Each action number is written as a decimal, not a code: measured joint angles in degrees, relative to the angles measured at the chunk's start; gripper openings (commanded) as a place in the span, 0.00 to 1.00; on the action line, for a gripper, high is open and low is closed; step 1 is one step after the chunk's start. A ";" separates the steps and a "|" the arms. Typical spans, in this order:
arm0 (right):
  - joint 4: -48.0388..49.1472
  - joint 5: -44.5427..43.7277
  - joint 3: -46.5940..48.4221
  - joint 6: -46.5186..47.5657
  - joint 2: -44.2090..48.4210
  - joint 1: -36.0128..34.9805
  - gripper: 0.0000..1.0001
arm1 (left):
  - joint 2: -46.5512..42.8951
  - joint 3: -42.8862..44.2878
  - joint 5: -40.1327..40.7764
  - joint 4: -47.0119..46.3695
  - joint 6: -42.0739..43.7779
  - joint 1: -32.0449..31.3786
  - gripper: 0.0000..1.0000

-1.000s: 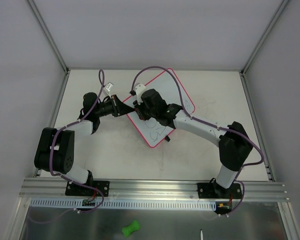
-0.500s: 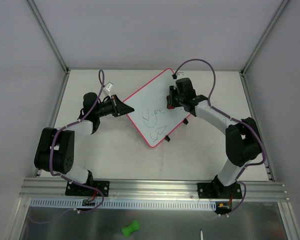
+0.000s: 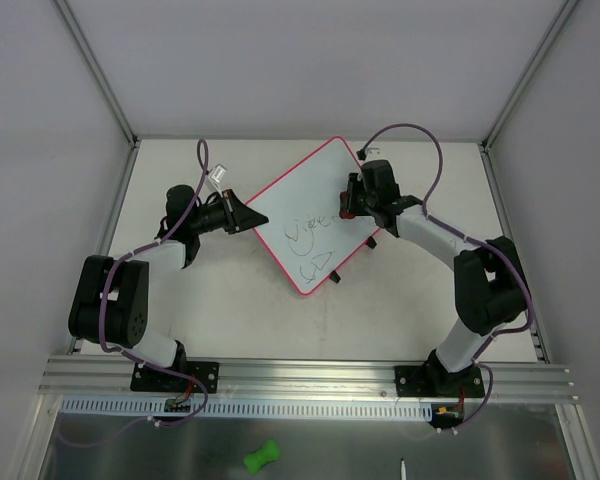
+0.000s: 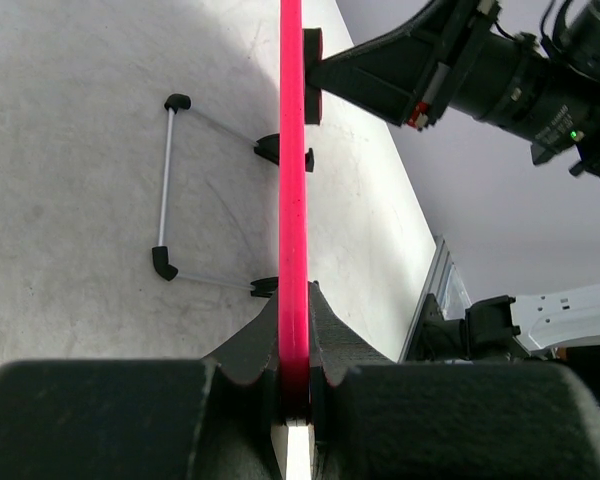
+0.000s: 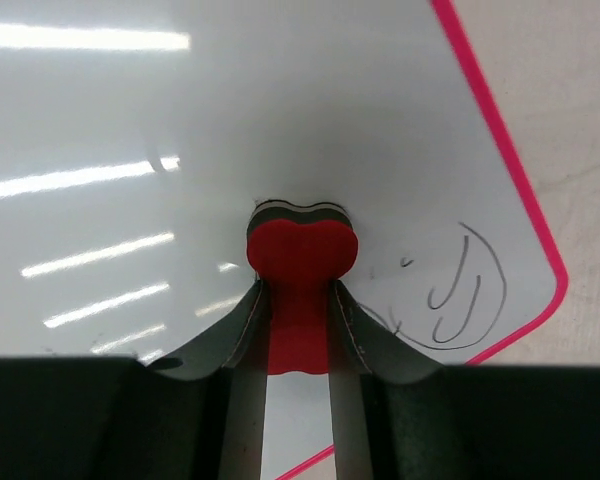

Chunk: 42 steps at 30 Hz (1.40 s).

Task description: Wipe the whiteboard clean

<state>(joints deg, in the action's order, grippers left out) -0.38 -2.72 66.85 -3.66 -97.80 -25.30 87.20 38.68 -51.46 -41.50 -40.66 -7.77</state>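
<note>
A: Setting first. Pale grey walls on three sides, an off-white bench (image 3: pixel 210 310), and a metal rail along its near edge. Start with the left pincer (image 4: pixel 294 312).

B: Closed tight on the pink frame of the whiteboard (image 3: pixel 298 195), one finger on each face, at the board's left corner. The left wrist view looks straight along that frame, edge-on.

A: And the right pincer (image 5: pixel 300 292)?

B: Clamped on a red eraser (image 5: pixel 300 248). The fingers sit on its narrow waist and the rounded head sticks out past the tips. The head touches the white surface on the board's right half (the contact also shows from the left wrist).

A: The board itself?

B: Mid-bench toward the far side, turned like a diamond, between the two arms. Cannot tell whether it lies flat or is lifted a little at the gripped corner.

A: Marks?

B: Black scribbles (image 3: pixel 310 248) on the near half, in loose loops. In the right wrist view they lie just beside the eraser, not under it.

A: Further out?

B: Two black clips (image 4: pixel 280 150) at the board's edge, with a thin wire stand (image 4: pixel 166 178) reaching from them onto the bench. Below the rail, a small green bone-shaped object (image 3: pixel 262 456) lies on a metal shelf.
</note>
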 measured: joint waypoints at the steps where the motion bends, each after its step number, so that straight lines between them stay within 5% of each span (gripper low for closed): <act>1: 0.28 -1.05 -0.26 0.68 0.42 -1.33 0.00 | -0.02 0.00 0.00 0.00 0.00 0.00 0.00; 26: 0.79 -5.66 3.02 23.85 0.81 -32.33 0.00 | -0.11 -0.09 -0.11 0.02 0.42 0.00 0.00; 32: 0.52 -3.08 3.02 21.27 1.03 -29.44 0.00 | -0.11 -0.11 0.02 0.00 0.42 0.00 0.00; 42: 4.15 -3.17 -4.11 6.34 3.54 -9.97 0.00 | -0.11 -0.11 0.11 0.02 0.22 0.00 0.00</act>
<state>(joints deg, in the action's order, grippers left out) 3.77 -5.89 62.74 2.68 -94.26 -35.27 87.09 38.57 -51.35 -41.47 -40.45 -7.77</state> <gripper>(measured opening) 0.280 0.047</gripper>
